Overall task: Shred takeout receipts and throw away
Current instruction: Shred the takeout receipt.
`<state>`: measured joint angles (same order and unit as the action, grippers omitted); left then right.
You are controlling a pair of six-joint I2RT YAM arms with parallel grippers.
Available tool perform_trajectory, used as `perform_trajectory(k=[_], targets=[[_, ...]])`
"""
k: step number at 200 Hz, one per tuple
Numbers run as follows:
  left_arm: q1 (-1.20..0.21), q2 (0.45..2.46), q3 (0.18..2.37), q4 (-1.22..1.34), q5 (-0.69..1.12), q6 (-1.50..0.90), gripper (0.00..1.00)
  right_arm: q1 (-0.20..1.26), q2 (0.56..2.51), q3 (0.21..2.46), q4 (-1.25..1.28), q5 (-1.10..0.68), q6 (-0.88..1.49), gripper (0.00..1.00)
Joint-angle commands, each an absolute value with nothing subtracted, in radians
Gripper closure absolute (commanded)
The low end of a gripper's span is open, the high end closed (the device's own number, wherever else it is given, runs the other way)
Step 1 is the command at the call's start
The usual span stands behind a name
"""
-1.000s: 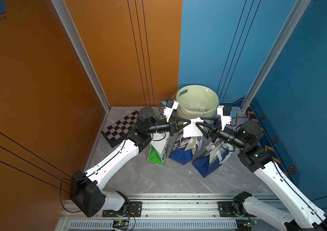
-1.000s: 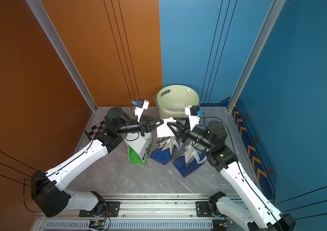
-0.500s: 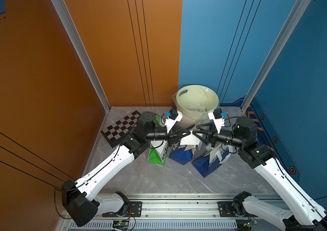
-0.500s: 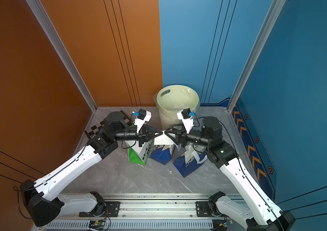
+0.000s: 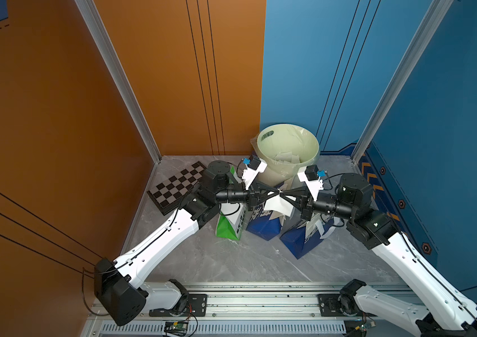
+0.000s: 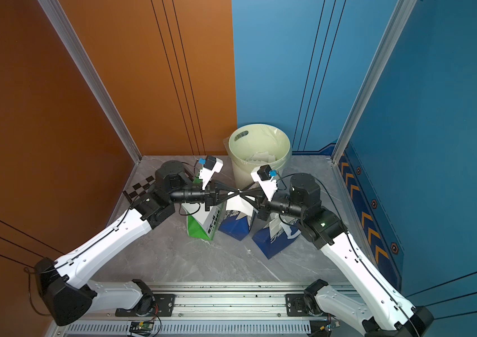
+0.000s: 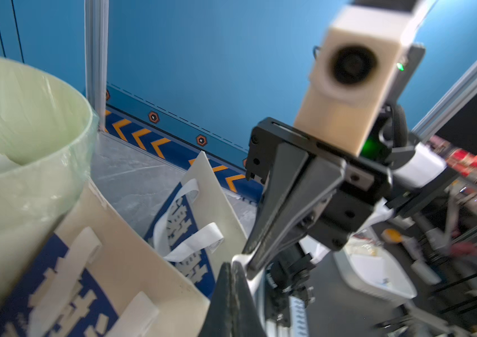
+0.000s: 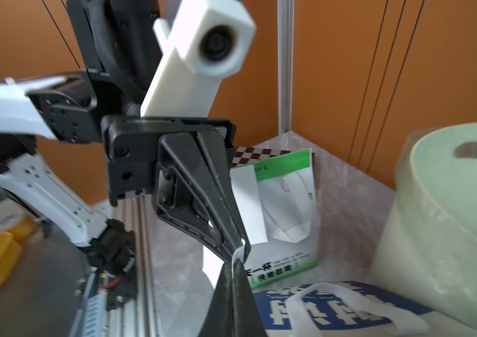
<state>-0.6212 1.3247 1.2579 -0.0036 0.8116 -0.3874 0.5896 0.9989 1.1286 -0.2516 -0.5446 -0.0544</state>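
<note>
Grip | our right gripper (image 5: 283, 193) just pinched shut on the thin white paper receipt (image 5: 275, 206) | left gripper (image 5: 277, 192) clamps it too, tip to tip | we judge it ready to tear.

White arm shells (image 5: 170, 233), black joints (image 5: 217, 176), thin black cables (image 5: 330, 176)

Left claw (image 5: 275, 193) — right claw (image 5: 284, 193) — tip-to-tip, closed

1. The right hand (image 5: 284, 193), its fingers spread a second ago, has clamped onto the receipt (image 5: 275, 204).
2. The left hand (image 5: 275, 192) sank slightly; both hands now meet tip to tip.
3. The receipt now droops beneath the tips.
</note>
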Motion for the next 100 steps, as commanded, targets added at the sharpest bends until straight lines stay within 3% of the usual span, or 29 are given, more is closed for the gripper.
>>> perform_trajectory(k=[1,20,49,76,100], targets=[[-0.535,1.396,1.297,0.064,0.832,-0.821,1.0,0.72,0.973,1.158,-0.276,-0.328,-0.352,1.0],[-0.51,1.422,1.301,0.06,0.858,-0.918,1.0,0.811,0.961,1.135,-0.229,-0.281,-0.507,1.0],[-0.499,1.406,1.351,-0.158,0.749,-0.781,1.0,0.906,0.913,1.114,-0.206,-0.337,-0.638,1.0],[-0.495,1.389,1.377,-0.206,0.674,-0.713,1.0,0.884,0.9,1.136,-0.196,-0.493,-0.519,1.0],[-0.497,1.379,1.429,-0.256,0.568,-0.619,1.0,0.789,0.905,1.11,-0.007,-0.49,-0.289,1.0]])
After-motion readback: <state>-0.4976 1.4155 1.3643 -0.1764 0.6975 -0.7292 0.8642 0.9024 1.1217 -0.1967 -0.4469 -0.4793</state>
